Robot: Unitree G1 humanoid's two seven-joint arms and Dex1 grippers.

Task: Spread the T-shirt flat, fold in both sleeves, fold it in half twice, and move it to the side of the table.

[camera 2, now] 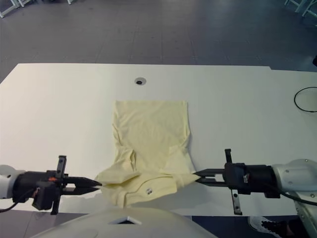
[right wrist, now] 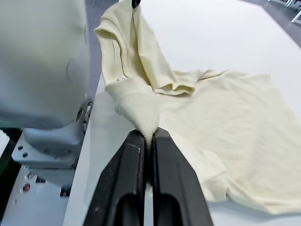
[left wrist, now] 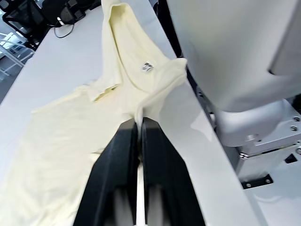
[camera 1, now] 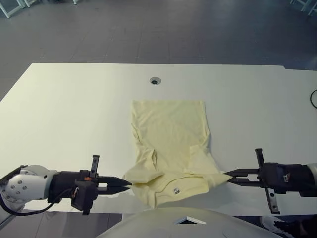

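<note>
My left gripper [camera 1: 126, 183] has its fingers pressed together on one corner of the shirt [camera 1: 171, 134], and the pinched cloth is hidden between them. The shirt stretches from there across to my right gripper [camera 1: 229, 174], which is clamped the same way on the opposite corner. The rest lies on the table [camera 1: 59, 114] beyond both. Between the grippers it's bunched, so I can't make out the sleeves.

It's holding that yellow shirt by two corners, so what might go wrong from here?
The left gripper and right gripper pinch only small bits of the T-shirt, so either could slip free. Its near end lies bunched by the edge of the table; an uneven pull might drag it off or add wrinkles.
</note>
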